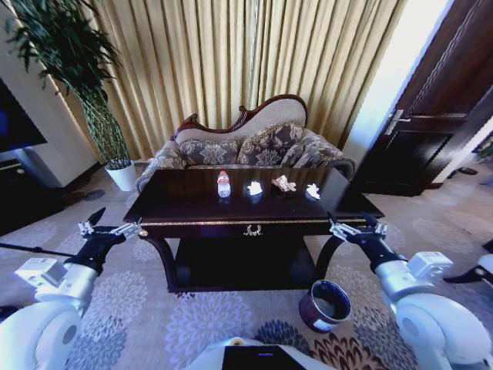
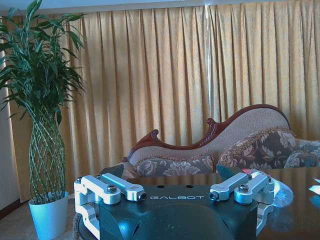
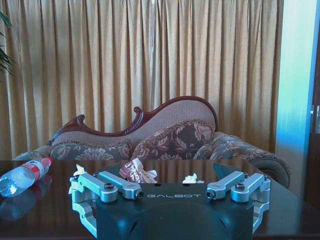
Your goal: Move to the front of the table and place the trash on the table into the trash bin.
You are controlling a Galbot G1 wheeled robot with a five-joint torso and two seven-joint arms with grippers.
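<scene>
Head view: the robot faces the table (image 1: pixel 192 212), approach apparently done. On it lie the bottle (image 1: pixel 223 184), two white paper wads (image 1: pixel 255 187) and a wrapper (image 1: pixel 283 183); the trash bin (image 1: pixel 324 305) stands on the carpet before the table's right leg. Left gripper (image 1: pixel 112 225) and right gripper (image 1: pixel 348 224) hover at the table's front corners, spread wide, empty.

Left wrist view: mostly curtains (image 2: pixel 240 150) behind the table.

Right wrist view: the trash lies ahead, so next comes a reach and pinch.

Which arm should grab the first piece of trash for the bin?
Probably the right: the right pincer is open at the table corner nearest the white paper wad, and the round maroon trash bin stands on that side.
</scene>
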